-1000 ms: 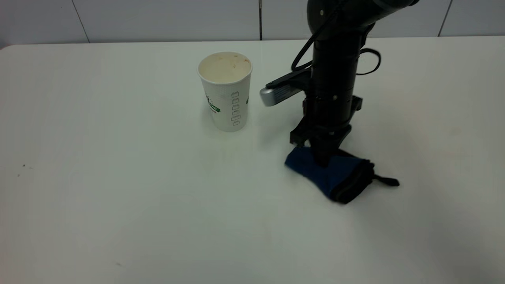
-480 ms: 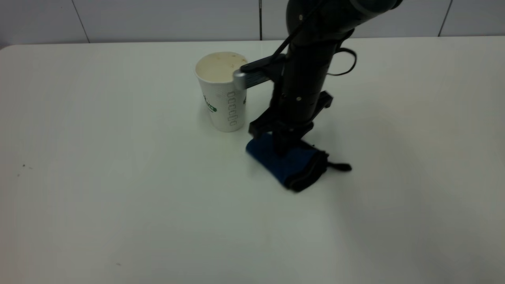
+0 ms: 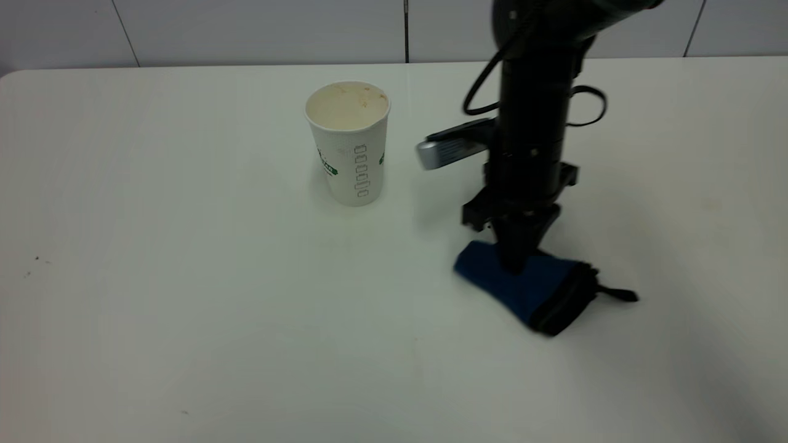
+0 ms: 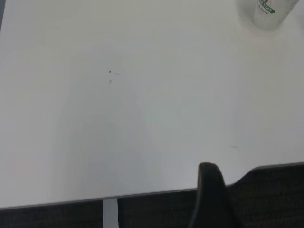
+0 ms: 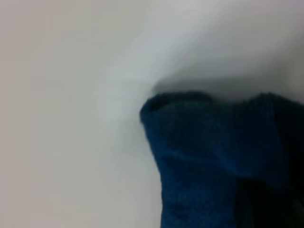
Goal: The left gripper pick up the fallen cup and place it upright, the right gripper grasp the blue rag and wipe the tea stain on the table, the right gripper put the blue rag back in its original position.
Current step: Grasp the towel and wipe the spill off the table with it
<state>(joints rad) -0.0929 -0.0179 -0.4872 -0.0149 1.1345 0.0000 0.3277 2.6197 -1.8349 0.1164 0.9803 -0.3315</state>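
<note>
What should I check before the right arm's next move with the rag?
1. The cup stands upright, apart from the arm: ok.
2. The right gripper is down on the blue rag, fingers closed into the cloth: ok.
3. The rag lies on the table, not lifted: ok.
4. No brown blot shows on the table around the rag or cup: ok; under the rag: cannot tell.
5. The left gripper is back at the table's edge, out of the path: ok.

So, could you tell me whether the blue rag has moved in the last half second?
Yes: the blue rag slid rightward, away from the upright white paper cup.
</note>
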